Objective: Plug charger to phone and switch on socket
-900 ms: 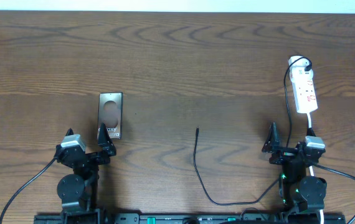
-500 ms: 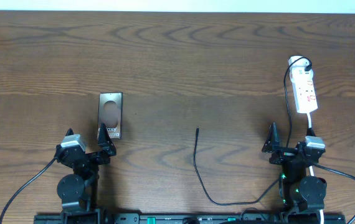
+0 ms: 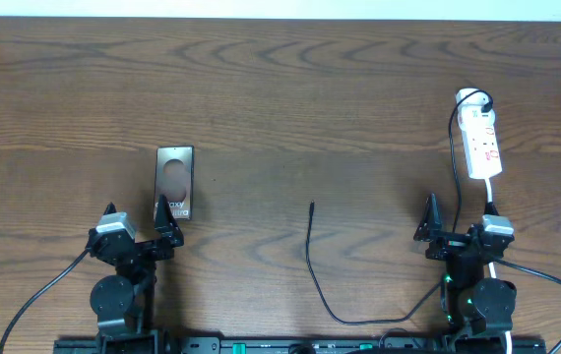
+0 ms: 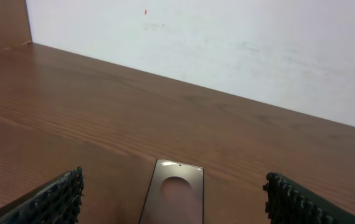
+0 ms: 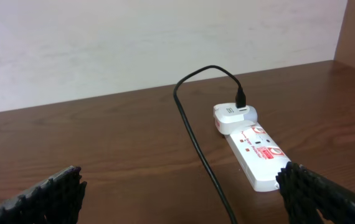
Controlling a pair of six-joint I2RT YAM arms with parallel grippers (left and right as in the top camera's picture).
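The phone (image 3: 175, 181) lies flat at the left of the table, its glossy face with a round reflection up. It also shows in the left wrist view (image 4: 173, 198), between the fingers. My left gripper (image 3: 139, 226) is open and empty just in front of it. The black charger cable (image 3: 309, 251) curves across the middle, its plug tip (image 3: 312, 206) lying loose. The white socket strip (image 3: 481, 140) lies at the right; in the right wrist view (image 5: 256, 151) a white adapter with the black cable is plugged in its far end. My right gripper (image 3: 455, 224) is open and empty before it.
The white cord of the strip (image 3: 497, 196) runs down toward the right arm's base. The black cable (image 5: 199, 143) passes between the right fingers on the wood. A white wall (image 4: 227, 43) stands behind the table's far edge.
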